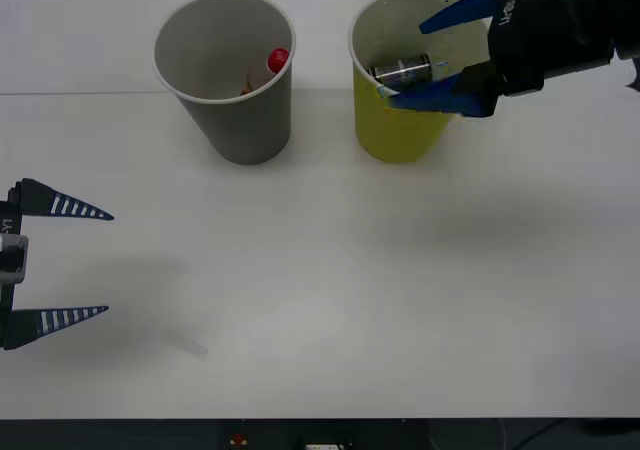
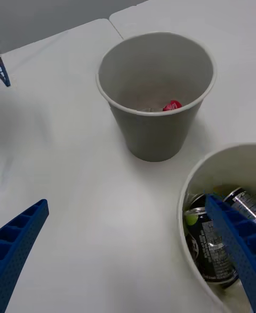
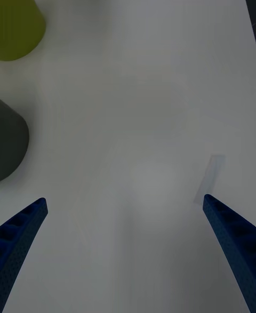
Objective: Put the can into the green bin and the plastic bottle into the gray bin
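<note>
Right gripper (image 1: pixel 430 60) up over the green bin (image 1: pixel 400 135), fingers spread wide, one blue finger (image 1: pixel 455 12) across the far rim, the other (image 1: pixel 440 95) over the near rim, nothing gripped. Can (image 1: pixel 402 70) loose inside the green bin, lying between the two fingers, dark with silver print; from the right wrist, the can (image 2: pixel 213 241) down in the cup beside one finger (image 2: pixel 237 243). Gray bin (image 1: pixel 228 100) just beside it on the white table (image 1: pixel 330 270), bottle (image 1: pixel 275 63) inside, red cap leaning against the wall; red cap (image 2: pixel 172 105) peeking over the gray rim (image 2: pixel 154 110). Left gripper (image 1: pixel 95 262) parked low at the table's near left edge, fingers wide apart, empty. Two bins, at least two cans, one bottle.
</note>
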You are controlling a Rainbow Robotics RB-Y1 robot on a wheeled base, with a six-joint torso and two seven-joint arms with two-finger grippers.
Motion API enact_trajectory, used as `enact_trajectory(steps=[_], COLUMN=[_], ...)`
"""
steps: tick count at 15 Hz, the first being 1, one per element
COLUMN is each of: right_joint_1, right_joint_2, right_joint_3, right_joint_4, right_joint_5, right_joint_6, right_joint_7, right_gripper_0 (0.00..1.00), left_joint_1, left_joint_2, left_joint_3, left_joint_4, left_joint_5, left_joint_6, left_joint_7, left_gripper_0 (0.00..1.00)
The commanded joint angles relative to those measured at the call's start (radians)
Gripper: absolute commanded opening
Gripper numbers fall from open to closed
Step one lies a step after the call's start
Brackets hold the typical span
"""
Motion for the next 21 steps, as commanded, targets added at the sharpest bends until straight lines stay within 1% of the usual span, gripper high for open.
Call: enact_trajectory(steps=[1,2,4,7,9,13,17,21], right_joint_1=[0.138,0.175,0.269,0.402,0.474,0.566,0.637,0.703], right_joint_2=[-0.036,-0.047,-0.068,-0.116,-0.137,-0.168,-0.199,-0.213], right_joint_3=[-0.084,-0.113,-0.181,-0.244,-0.274,-0.309,-0.323,-0.337], right_joint_4=[-0.102,-0.111,-0.11,-0.108,-0.09,-0.009,0.037,0.071], right_joint_5=[-0.036,-0.056,-0.125,-0.196,-0.242,-0.317,-0.332,-0.345], right_joint_6=[0.003,0.005,0.006,0.036,0.055,0.055,0.054,0.054], right_joint_7=[0.044,0.093,0.199,0.326,0.401,0.57,0.685,0.778], right_gripper_0=[1.0,1.0,1.0,1.0,1.0,1.0,1.0,1.0], left_joint_1=[0.0,0.0,0.0,0.0,0.0,0.0,0.0,0.0], left_joint_2=[0.0,0.0,0.0,0.0,0.0,0.0,0.0,0.0], left_joint_3=[0.0,0.0,0.0,0.0,0.0,0.0,0.0,0.0], left_joint_4=[0.0,0.0,0.0,0.0,0.0,0.0,0.0,0.0], left_joint_5=[0.0,0.0,0.0,0.0,0.0,0.0,0.0,0.0], left_joint_6=[0.0,0.0,0.0,0.0,0.0,0.0,0.0,0.0], left_joint_7=[0.0,0.0,0.0,0.0,0.0,0.0,0.0,0.0], left_gripper_0=[1.0,1.0,1.0,1.0,1.0,1.0,1.0,1.0])
